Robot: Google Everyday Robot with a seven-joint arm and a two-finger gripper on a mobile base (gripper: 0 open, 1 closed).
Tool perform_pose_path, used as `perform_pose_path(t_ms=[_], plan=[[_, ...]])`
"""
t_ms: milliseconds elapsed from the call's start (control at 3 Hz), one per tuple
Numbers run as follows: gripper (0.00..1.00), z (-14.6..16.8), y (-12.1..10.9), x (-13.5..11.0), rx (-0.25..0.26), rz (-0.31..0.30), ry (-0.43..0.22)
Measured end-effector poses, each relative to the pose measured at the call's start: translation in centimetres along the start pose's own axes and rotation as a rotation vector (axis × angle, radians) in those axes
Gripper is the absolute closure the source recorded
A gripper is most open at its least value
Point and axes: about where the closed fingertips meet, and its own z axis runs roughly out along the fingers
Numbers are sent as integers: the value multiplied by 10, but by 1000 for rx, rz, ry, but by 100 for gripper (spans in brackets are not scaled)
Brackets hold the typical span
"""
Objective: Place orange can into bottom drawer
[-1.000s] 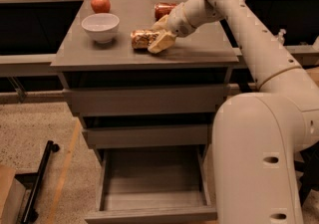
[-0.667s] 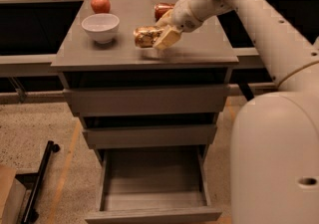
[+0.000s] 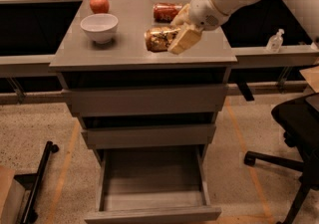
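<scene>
Above the cabinet top (image 3: 124, 46), the gripper (image 3: 181, 33) holds the orange can (image 3: 157, 39) at its 3 o'clock end. At 6 o'clock the bottom drawer (image 3: 152, 214) stands open.

Cabinet top (image 3: 124, 54): apple (image 3: 99, 4) at back left; bowl (image 3: 99, 27) just in front of it. Rear can (image 3: 167, 12) at back, right of centre. Front can (image 3: 159, 39) held in the air above the top, before the rear can.
Gripper (image 3: 180, 31): over the top's right half, clamped on the front can's right end.
Below the top: top drawer (image 3: 144, 100), middle drawer (image 3: 149, 136), bottom drawer (image 3: 152, 214) pulled out towards the front.
Right of cabinet: bottle (image 3: 275, 41) on a ledge; chair (image 3: 299, 118) on the floor.
</scene>
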Motion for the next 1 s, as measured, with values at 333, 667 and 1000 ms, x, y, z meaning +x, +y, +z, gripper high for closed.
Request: perform_pose_path(t_ms=[333, 667, 1000], plan=[[100, -26, 51, 6, 0, 77, 14], [100, -40, 104, 38, 22, 219, 51], [100, -22, 133, 63, -35, 252, 90]])
